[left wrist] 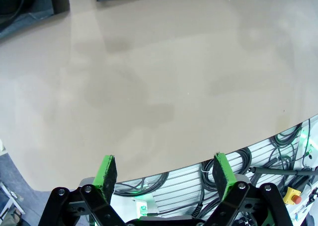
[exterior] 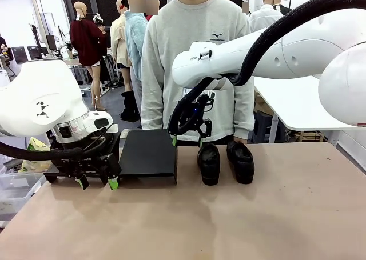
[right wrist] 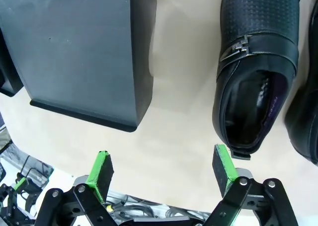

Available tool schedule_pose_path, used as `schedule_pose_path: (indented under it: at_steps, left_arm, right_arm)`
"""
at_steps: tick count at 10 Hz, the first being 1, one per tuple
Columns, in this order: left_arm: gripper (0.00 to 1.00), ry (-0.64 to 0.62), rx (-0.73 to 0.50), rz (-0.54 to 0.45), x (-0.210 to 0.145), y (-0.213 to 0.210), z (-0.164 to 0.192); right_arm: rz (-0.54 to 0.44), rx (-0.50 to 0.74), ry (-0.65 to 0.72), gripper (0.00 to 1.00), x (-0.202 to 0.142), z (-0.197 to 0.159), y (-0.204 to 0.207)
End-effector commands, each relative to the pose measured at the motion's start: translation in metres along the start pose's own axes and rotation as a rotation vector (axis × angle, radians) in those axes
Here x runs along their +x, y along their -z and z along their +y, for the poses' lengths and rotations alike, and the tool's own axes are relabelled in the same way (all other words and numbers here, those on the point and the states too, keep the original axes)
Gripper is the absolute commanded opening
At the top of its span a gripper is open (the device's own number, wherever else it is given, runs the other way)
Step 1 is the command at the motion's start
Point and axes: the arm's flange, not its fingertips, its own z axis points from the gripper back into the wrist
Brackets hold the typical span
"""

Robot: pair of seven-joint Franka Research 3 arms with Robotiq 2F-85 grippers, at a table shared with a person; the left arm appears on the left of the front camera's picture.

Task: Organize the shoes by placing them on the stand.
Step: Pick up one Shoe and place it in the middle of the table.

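1. tabletop (exterior: 240, 226): pale beige surface in a workshop room. a person (exterior: 194, 60) in a grey sweatshirt stands at its far edge.
2. left hand (exterior: 98, 183): jaws wide and holding nothing, with the green pads pointing down well above the tabletop. in its wrist view, plain tabletop lies beyond the fingers (left wrist: 106, 172), with the table's edge and cables between them.
3. right hand (exterior: 187, 140): jaws wide and holding nothing. it points down above the strip of tabletop between the stand and the shoes.
4. stand (exterior: 148, 152): a matte-black platform with a flat sloped top, on the tabletop between the two hands. it sits just beyond one finger of the right hand and close beside the left hand. a second black platform (exterior: 50, 174) is mostly hidden behind the left hand.
5. shoes (exterior: 209, 162): two glossy black shoes side by side on the tabletop, off the stand, with toes away from the robot.
6. nearer shoe (right wrist: 256, 72): perforated upper and a metal buckle strap. its heel is just beside the right hand's other finger, and contact cannot be told.
7. second shoe (exterior: 241, 160): lies just past the nearer shoe, farther from the right hand.
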Motion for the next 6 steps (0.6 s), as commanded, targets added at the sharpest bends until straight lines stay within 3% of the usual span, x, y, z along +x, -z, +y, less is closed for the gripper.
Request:
schedule_pose_path:
  at_steps: [1,5,6]
  left_arm:
    - [1.00,0.005,0.005,0.001,-0.0001,-0.0003,0.0026]
    - [1.00,0.005,0.005,0.001,-0.0001,-0.0003,0.0026]
    - [1.00,0.005,0.005,0.001,-0.0001,-0.0003,0.0026]
  right_arm:
    - [0.003,0.007,-0.011,1.00,0.0002,-0.0010,0.0004]
    - [0.000,0.000,0.000,1.00,0.0000,0.0000,0.0000]
    - [-0.043,-0.034,0.020,1.00,0.0004,0.0014,0.0053]
